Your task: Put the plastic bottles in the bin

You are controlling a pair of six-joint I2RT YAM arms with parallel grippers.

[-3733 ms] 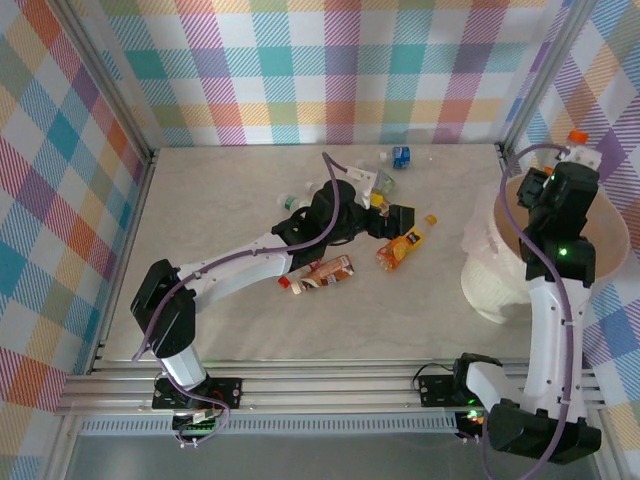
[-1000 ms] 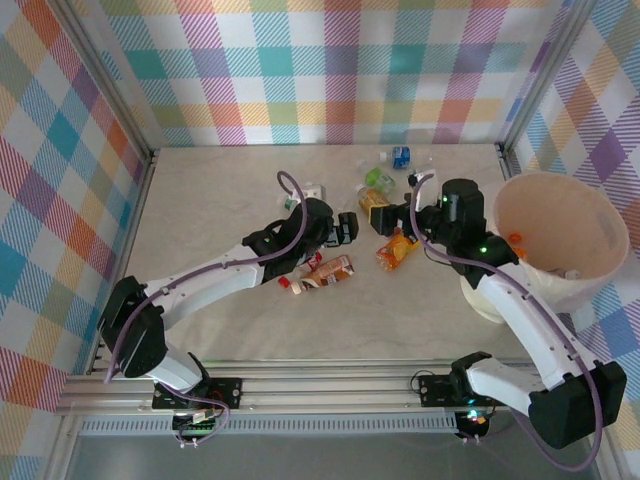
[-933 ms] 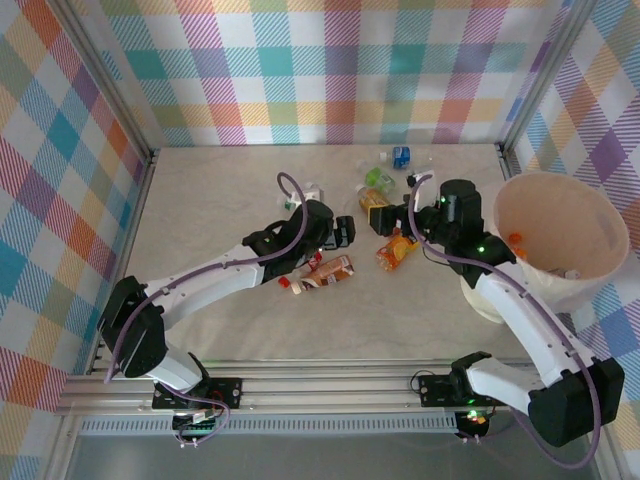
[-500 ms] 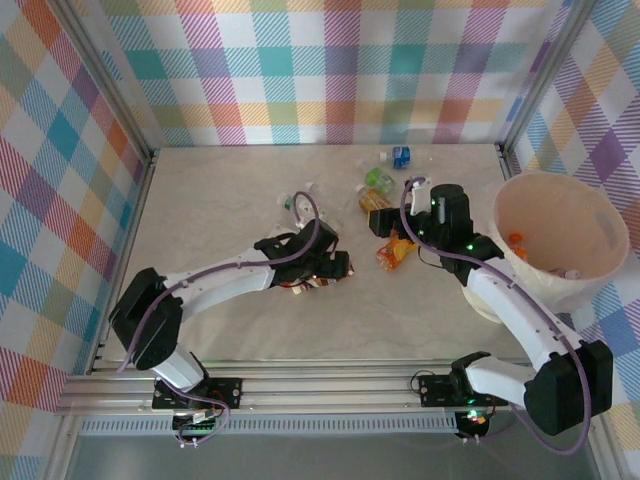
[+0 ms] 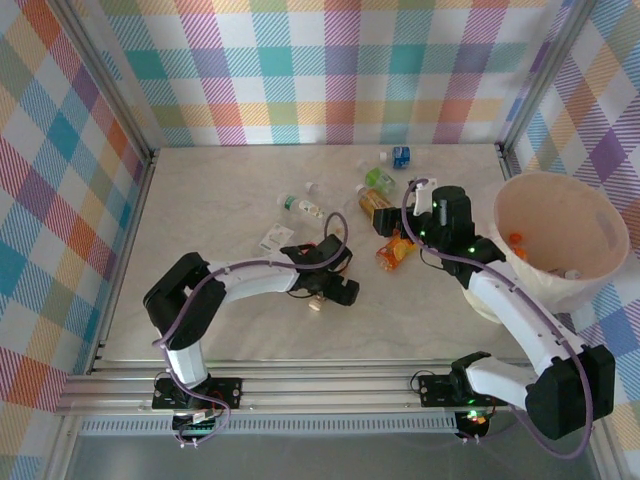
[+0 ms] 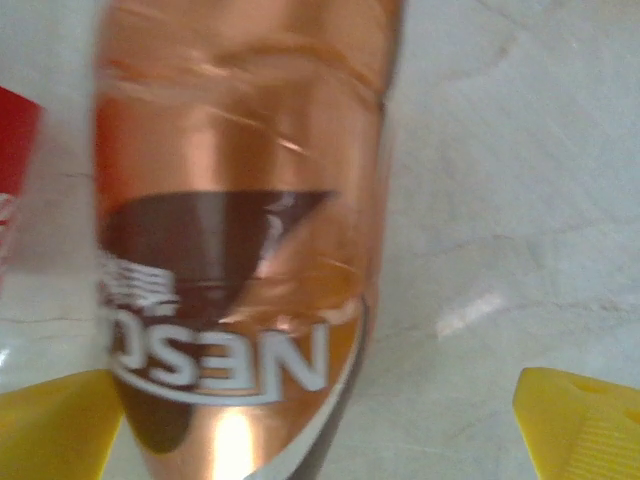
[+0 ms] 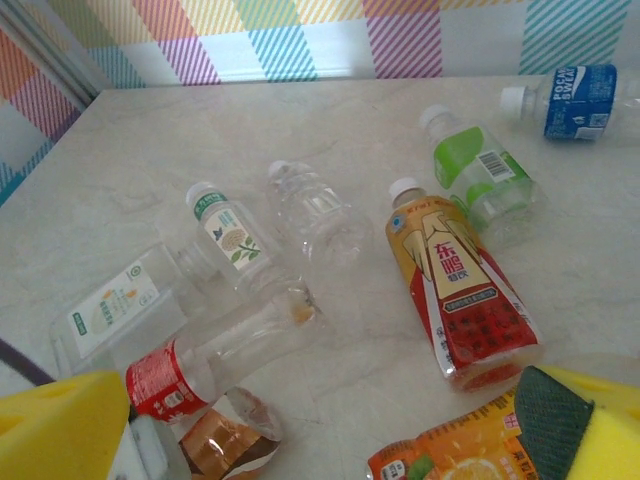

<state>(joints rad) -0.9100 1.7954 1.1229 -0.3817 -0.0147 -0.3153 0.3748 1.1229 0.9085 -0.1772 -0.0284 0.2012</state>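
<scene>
top view: left gripper (image 5: 340, 290) low over table (image 5: 220, 200) near the middle, right above a brown bottle (image 5: 315, 293); jaws not readable from here. right gripper (image 5: 398, 232) high over table, near an orange juice bottle (image 5: 393, 252). bin (image 5: 598, 215) upright at right edge, w/ a few bottles inside, one w/ orange cap (image 5: 515, 238). more bottles loose on table toward the back: blue-label bottle (image 5: 401, 155), green-label bottle (image 5: 378, 178), red-gold bottle (image 5: 374, 200), small green-cap bottle (image 5: 298, 205), flat white-label bottle (image 5: 273, 238).

left wrist view: yellow fingertips (image 6: 575, 430) spread wide, brown bottle lying btw them, very near the lens and blurred. clear gap to one finger; at the other, cannot tell if touching. not clamped. red label (image 6: 15, 170) of another bottle at frame edge.

right wrist view: yellow fingers (image 7: 60, 420) wide apart, holding nothing. orange juice bottle at bottom edge, btw the fingers, closer to the one w/ dark pad. red-gold bottle just beyond it. further out a clear bottle (image 7: 320, 210) w/o label, and a red-label bottle (image 7: 200, 365) lying next to the brown one.
</scene>
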